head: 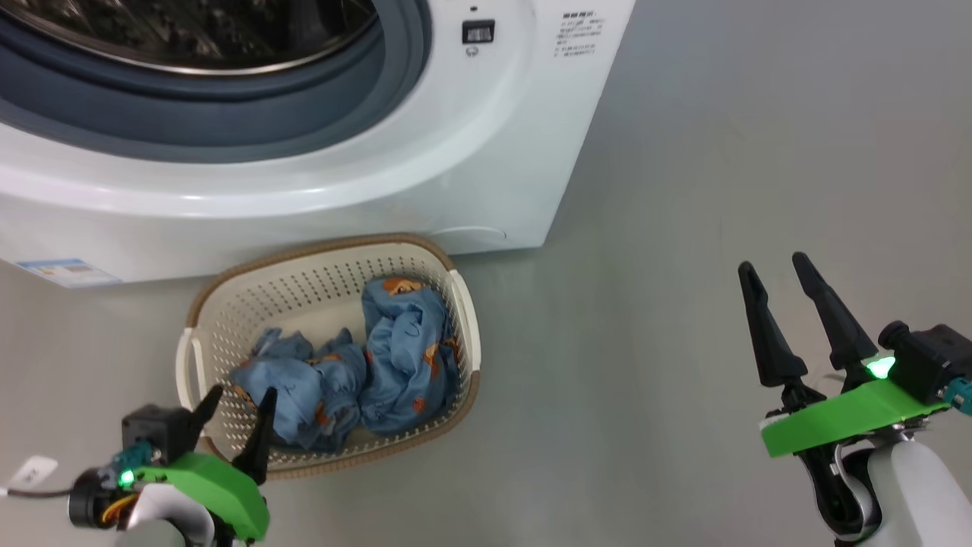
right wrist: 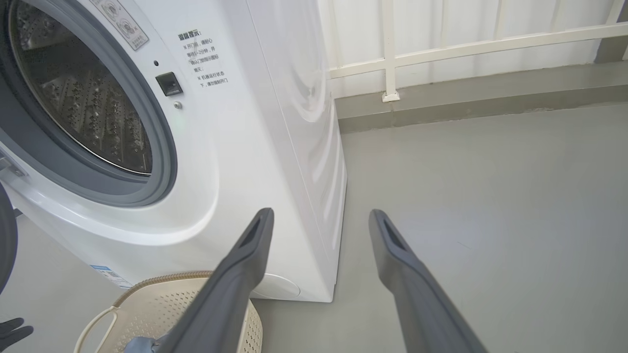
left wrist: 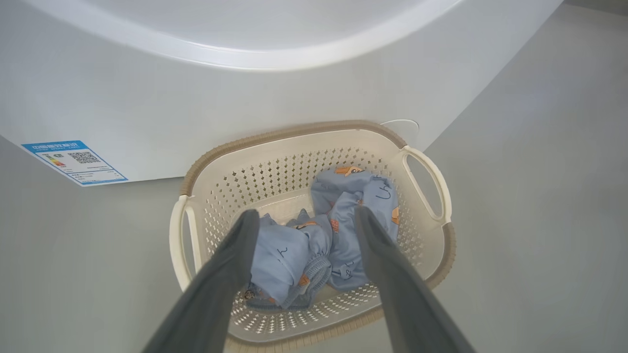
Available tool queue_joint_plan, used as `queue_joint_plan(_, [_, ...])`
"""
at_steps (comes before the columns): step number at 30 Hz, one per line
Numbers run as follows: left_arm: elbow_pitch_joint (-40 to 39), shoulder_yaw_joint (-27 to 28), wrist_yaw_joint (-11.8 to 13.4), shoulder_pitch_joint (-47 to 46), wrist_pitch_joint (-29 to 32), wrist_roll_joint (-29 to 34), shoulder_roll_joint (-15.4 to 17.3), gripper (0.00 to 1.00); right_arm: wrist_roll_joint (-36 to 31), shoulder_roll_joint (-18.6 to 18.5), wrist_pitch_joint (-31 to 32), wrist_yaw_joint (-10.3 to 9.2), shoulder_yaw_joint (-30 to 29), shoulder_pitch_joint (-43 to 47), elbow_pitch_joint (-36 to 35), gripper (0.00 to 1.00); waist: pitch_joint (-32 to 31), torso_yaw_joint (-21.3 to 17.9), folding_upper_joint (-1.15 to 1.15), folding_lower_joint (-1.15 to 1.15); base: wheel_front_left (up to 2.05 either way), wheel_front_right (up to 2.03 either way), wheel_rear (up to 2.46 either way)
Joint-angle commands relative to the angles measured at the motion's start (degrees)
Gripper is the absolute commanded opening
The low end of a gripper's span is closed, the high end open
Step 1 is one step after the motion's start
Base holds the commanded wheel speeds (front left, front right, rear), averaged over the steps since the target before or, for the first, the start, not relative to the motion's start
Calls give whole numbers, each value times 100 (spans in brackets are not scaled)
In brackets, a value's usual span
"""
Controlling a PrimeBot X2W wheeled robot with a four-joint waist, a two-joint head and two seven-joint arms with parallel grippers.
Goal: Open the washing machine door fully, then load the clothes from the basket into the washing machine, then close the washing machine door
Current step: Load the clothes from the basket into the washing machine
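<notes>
Clothes in basket ahead of left gripper, spread empty; right gripper spread, far aside.

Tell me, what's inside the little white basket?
Crumpled light blue clothes lie inside the basket, with some bare bottom showing. Anything beneath the pile is covered.

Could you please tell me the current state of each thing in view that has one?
Big white front-loading washing machine: mouth uncovered, visible part of the steel drum empty.
Cream perforated plastic basket with brown rim: upright on the floor, partly filled.
Light blue printed fabric clothes: crumpled inside the basket.
Left claw: open, empty, poised over the basket.
Right claw: open, empty, above the floor.
</notes>
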Motion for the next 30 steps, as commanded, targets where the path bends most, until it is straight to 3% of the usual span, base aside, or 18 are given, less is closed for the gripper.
queue_joint_plan(1, [96, 87, -9, -270, -38, -80, 225, 100, -19, 15, -69, 9, 128, -116, -153, 100, 382, -92, 0, 0, 0, 0, 0])
queue_joint_plan(10, [829, -506, -9, -1011, -38, -190, 404, 100, -39, 118, -69, 9, 135, -449, -202, 100, 978, -218, 0, 0, 0, 0, 0])
queue_joint_plan(30, [2461, -2630, -9, -2836, -22, -437, 971, 100, -91, 352, -69, 9, 346, -1126, -338, 100, 2222, -585, 0, 0, 0, 0, 0])
